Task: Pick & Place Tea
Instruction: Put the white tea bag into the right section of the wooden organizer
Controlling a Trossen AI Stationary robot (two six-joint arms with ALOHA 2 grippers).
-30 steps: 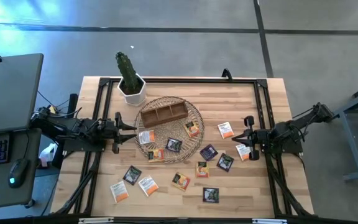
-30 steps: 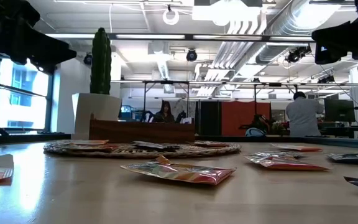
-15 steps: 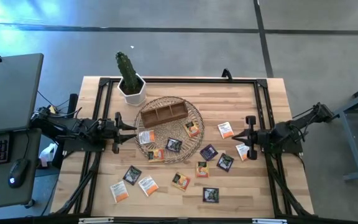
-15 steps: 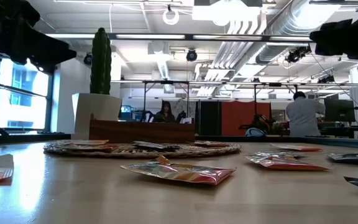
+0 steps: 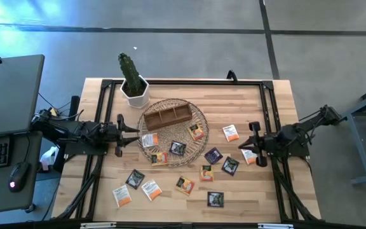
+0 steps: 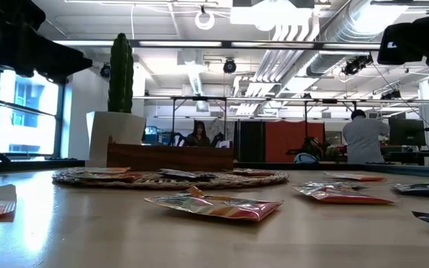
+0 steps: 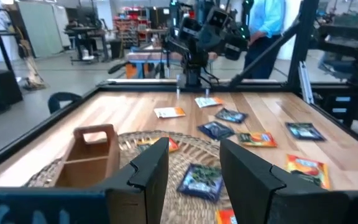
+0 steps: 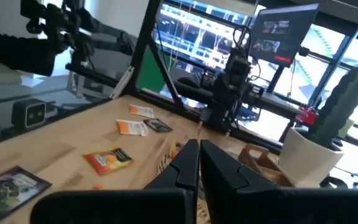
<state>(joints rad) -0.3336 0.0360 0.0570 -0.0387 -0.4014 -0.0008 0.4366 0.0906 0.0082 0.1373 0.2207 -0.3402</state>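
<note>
Several small square tea sachets lie flat on the wooden table, among them an orange-and-white one (image 5: pixel 230 132), a dark purple one (image 5: pixel 213 155) and a yellow-orange one (image 5: pixel 206 173). A few more lie on the round wicker mat (image 5: pixel 199 117), such as a dark one (image 5: pixel 178 148). My left gripper (image 5: pixel 134 131) (image 7: pixel 193 152) hovers open at the mat's left rim, pointing right. My right gripper (image 5: pixel 241 142) (image 8: pixel 199 146) is shut and held above the table's right side, over a sachet (image 5: pixel 249 154), pointing left. Neither gripper touches anything.
A brown wooden compartment box (image 5: pixel 167 116) stands on the mat's far part. A cactus in a white pot (image 5: pixel 134 89) sits near the far-left corner. A black frame (image 5: pixel 183 81) rings the table. People show in the room beyond (image 6: pixel 361 138).
My right arm has shifted a little above the table's right side, its fingers staying shut. The sachets, mat and box lie where they were.
</note>
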